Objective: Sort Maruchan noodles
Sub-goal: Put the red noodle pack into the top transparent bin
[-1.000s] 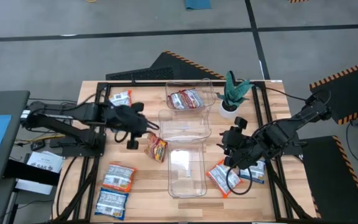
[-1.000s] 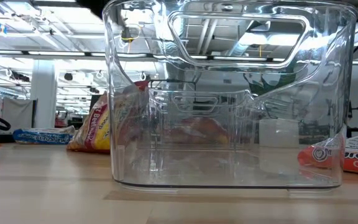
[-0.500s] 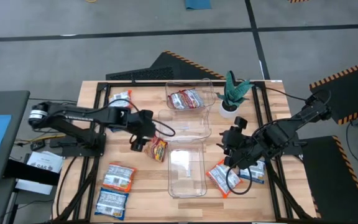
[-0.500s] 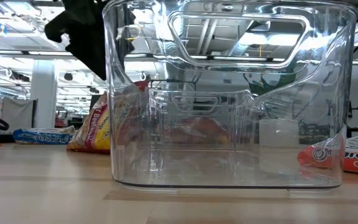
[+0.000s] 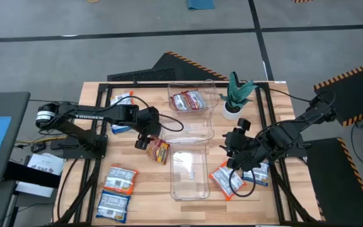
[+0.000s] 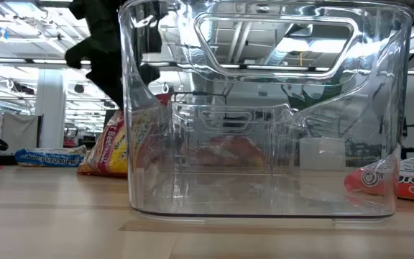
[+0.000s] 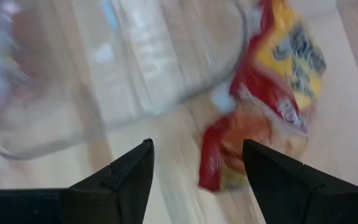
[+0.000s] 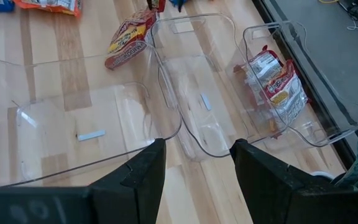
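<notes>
Red-and-yellow Maruchan packet (image 5: pixel 158 151) flat on the counter (image 5: pixel 144 189), just beside the left wall of the middle clear bin (image 5: pixel 187 128); left end effector (image 5: pixel 145 136) directly above it, fingers (image 7: pixel 126 177) spread apart, gripping nothing. Further packets: red ones in the far bin (image 5: pixel 188 99), two at the counter's far-left corner (image 5: pixel 122 98), one orange-and-white and one blue-and-white at the near-left (image 5: pixel 118 178), an orange one (image 5: pixel 221 180) and another (image 5: pixel 256 174) near the right end effector (image 5: pixel 235 153), which waits beside the near bin (image 5: pixel 189 173) with fingers parted and empty.
</notes>
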`<action>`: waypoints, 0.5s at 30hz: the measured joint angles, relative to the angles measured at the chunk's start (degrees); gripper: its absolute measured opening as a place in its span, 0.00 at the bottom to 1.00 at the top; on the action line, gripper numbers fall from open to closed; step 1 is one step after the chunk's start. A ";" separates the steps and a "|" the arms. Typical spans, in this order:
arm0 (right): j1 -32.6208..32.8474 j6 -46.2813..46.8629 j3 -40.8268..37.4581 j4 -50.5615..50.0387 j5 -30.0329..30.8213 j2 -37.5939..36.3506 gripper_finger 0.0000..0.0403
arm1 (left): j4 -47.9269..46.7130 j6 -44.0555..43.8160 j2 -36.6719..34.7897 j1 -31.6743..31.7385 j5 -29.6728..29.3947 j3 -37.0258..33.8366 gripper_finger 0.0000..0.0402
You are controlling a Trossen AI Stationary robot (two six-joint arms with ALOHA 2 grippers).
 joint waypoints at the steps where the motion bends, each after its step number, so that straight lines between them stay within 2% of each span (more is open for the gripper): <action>1: 0.00 0.01 0.00 0.06 0.01 -0.02 0.52 | -1.29 0.00 0.04 0.18 0.53 -0.05 0.56; 15: 0.00 0.42 0.00 -0.03 -0.08 0.00 0.52 | -3.92 0.91 3.07 1.21 5.07 -0.03 0.56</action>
